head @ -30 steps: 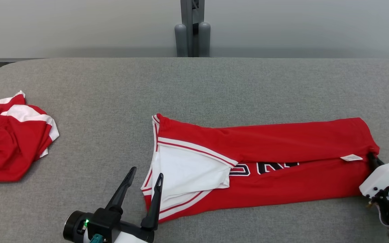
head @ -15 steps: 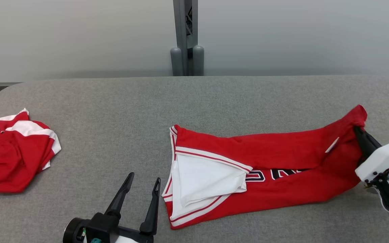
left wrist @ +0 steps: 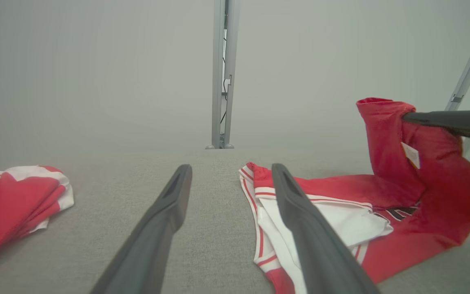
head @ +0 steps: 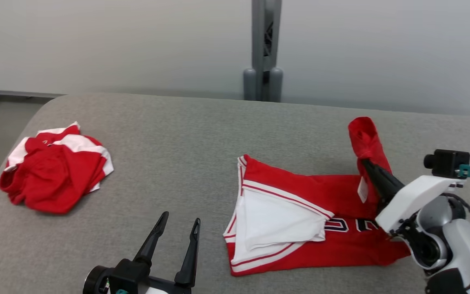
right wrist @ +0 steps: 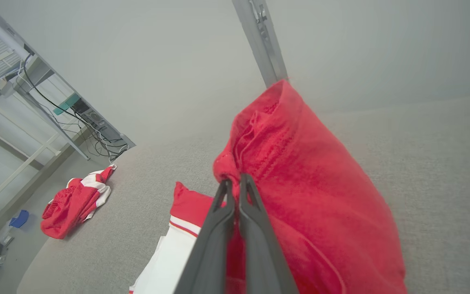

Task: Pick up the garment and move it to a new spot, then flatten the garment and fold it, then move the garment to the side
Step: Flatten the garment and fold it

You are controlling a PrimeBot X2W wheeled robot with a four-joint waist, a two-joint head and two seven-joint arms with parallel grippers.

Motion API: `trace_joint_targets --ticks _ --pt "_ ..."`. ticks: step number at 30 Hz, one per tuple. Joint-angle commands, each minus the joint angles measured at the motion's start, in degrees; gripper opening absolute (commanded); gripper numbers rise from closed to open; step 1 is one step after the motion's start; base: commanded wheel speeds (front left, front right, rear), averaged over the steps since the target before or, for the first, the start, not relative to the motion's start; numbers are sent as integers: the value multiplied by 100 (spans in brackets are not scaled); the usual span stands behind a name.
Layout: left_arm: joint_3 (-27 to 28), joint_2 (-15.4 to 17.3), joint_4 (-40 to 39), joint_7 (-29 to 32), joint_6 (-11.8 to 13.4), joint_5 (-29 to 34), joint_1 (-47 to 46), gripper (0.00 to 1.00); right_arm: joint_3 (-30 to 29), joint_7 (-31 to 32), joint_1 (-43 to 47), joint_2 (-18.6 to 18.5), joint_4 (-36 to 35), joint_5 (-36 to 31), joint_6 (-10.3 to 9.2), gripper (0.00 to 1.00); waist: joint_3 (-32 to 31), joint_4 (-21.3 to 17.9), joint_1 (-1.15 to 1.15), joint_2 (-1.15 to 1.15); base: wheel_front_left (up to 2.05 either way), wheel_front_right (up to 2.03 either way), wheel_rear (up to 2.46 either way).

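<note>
Head view: we see a grey woven tabletop [head: 178, 134]; on it at four o'clock lies the red knit jersey [head: 300, 188], with a white panel, striped trim and dark letters. A crumpled red-and-white garment [head: 51, 175] sits at nine o'clock. Our right gripper [head: 367, 165] is clamped on the jersey's upraised, limp end; our left gripper [head: 180, 217], at six o'clock, stands spread.

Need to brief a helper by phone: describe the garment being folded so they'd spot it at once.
Start at the grey padded table and look to its right half. There lies the garment, a long red jersey with a white panel and dark lettering. Unlike the crumpled red-and-white heap at the left, its right end is held up in the shut right gripper.
</note>
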Motion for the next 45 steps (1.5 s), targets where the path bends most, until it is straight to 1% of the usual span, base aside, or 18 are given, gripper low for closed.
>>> trace_joint_targets --ticks 1,5,9,16,25,28,35,36,37,38,39,45 --pt "1 20 -9 -21 32 -51 -25 100 -10 47 57 112 -29 -70 -1 0 -17 231 0 0 0 0 0" --pt "-34 20 11 -21 35 -46 -17 100 -2 175 35 418 -18 -251 -1 0 -9 550 0 0 0 0 0" --pt "-46 20 24 -20 17 -49 -38 100 48 278 -2 636 82 -403 0 0 25 838 0 0 0 0 0" --pt "-71 20 67 -20 10 -104 -96 100 133 387 -17 843 403 -581 0 0 109 1187 0 0 0 0 0" --pt "-161 20 105 -21 36 -150 -144 100 343 356 -82 935 828 -636 0 0 157 1353 0 0 0 0 0" --pt "-182 19 117 -21 47 -163 -170 100 411 235 -140 949 1009 -732 0 0 165 1380 0 0 0 0 0" --pt "-230 19 169 -21 51 -190 -202 100 653 17 -263 967 1396 -503 0 0 145 1414 0 0 0 0 0" --pt "-237 19 178 -20 48 -187 -209 100 706 -18 -284 968 1445 -451 0 11 139 1421 0 0 0 0 0" --pt "-241 19 180 -21 48 -189 -215 100 770 -63 -308 969 1499 -385 0 33 135 1427 0 0 0 0 0" --pt "-243 19 182 -21 50 -194 -221 100 830 -117 -336 970 1549 -309 0 49 131 1431 0 0 0 0 0" --pt "-246 19 187 -21 53 -196 -225 100 893 -183 -363 971 1573 -205 0 100 128 1435 0 0 0 0 0" --pt "-215 20 218 -21 67 -201 -208 100 1328 -383 -497 959 1571 487 -1 100 107 1393 0 0 0 0 0"
